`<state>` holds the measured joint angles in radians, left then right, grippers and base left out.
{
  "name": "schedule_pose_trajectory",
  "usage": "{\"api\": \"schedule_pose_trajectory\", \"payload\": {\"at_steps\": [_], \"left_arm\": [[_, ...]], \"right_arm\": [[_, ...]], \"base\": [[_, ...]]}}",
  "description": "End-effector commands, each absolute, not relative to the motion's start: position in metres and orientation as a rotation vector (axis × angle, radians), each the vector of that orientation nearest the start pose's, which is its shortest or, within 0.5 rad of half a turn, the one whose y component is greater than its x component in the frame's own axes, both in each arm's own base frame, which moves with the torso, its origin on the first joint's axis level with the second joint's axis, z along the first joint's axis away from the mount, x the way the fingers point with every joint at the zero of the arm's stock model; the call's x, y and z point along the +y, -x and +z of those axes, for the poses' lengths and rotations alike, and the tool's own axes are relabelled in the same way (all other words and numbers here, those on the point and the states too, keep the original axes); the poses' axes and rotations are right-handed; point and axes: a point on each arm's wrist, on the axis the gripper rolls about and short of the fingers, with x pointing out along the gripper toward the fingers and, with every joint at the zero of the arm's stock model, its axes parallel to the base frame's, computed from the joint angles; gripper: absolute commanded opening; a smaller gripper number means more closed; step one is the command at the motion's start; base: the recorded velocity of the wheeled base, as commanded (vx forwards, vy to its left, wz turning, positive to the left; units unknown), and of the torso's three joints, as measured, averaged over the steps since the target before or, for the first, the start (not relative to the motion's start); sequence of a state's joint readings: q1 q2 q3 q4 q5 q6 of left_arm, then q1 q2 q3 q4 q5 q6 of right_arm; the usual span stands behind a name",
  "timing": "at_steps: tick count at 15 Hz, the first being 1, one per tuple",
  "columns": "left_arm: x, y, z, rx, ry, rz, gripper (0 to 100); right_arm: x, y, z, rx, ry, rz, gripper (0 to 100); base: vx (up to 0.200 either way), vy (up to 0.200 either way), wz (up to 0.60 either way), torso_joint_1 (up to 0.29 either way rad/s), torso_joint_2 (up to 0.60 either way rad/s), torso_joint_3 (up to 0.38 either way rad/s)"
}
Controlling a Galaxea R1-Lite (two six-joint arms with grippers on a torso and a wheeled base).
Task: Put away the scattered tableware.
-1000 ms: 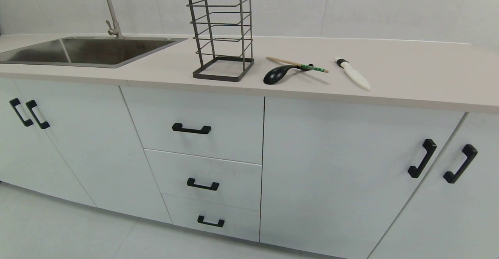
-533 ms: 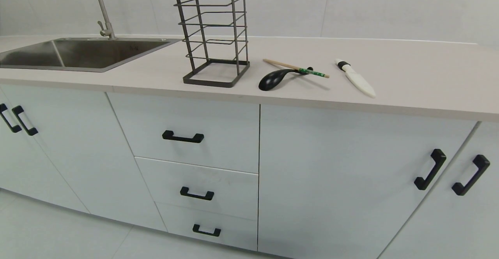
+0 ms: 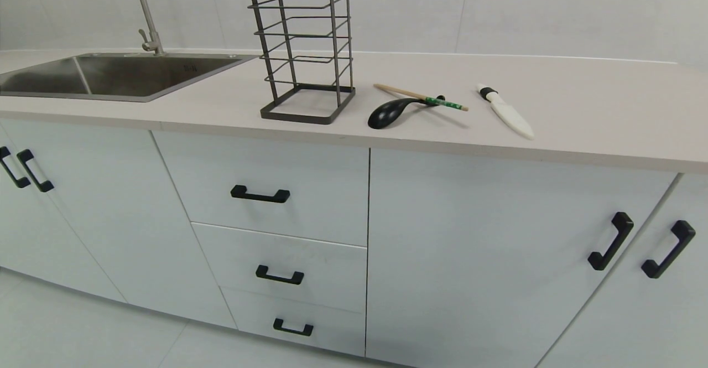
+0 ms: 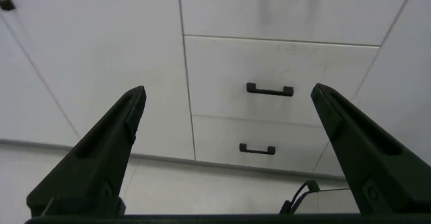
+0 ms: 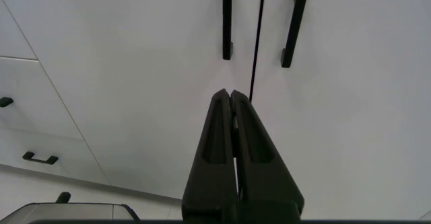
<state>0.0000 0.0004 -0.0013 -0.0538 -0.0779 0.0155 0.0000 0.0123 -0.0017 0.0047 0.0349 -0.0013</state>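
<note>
- Black spoon [image 3: 390, 112] lies near the counter [image 3: 581, 108] front edge, just beside the rack [image 3: 307, 47]. A chopstick [image 3: 420, 96] rests across its handle, with a white knife [image 3: 506, 112] apart to the right.
- Left gripper [image 4: 229, 93], fingers spread wide, faces the drawers [image 4: 283, 69], away from the tableware.
- Right gripper [image 5: 230, 96], fingers pressed together on nothing, faces the doors [image 5: 135, 62].
</note>
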Motion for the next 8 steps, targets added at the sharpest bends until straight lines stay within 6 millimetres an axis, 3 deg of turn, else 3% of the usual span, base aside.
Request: {"api": "schedule_pose_trajectory", "payload": {"at_steps": [1,2,3,6,8], "left_arm": [[-0.002,0.030,0.109,-0.223,-0.023,-0.075,100],[-0.003,0.037,0.144,-0.325,-0.038,-0.058,100],[-0.003,0.036,0.148,-0.319,-0.037,-0.058,100],[-0.003,0.029,0.139,-0.183,-0.026,-0.123,100],[-0.006,0.023,0.132,-0.069,-0.021,-0.256,100]], "right_arm": [[0.001,0.022,0.076,0.017,0.001,0.035,0],[0.001,0.022,0.076,0.017,0.001,0.035,0],[0.001,0.022,0.076,0.017,0.001,0.035,0],[0.001,0.022,0.076,0.017,0.001,0.035,0],[0.001,0.022,0.076,0.017,0.001,0.035,0]], "base": [[0.000,0.000,0.00,0.000,0.00,0.000],[0.000,0.000,0.00,0.000,0.00,0.000],[0.000,0.000,0.00,0.000,0.00,0.000],[0.000,0.000,0.00,0.000,0.00,0.000],[0.000,0.000,0.00,0.000,0.00,0.000]]}}
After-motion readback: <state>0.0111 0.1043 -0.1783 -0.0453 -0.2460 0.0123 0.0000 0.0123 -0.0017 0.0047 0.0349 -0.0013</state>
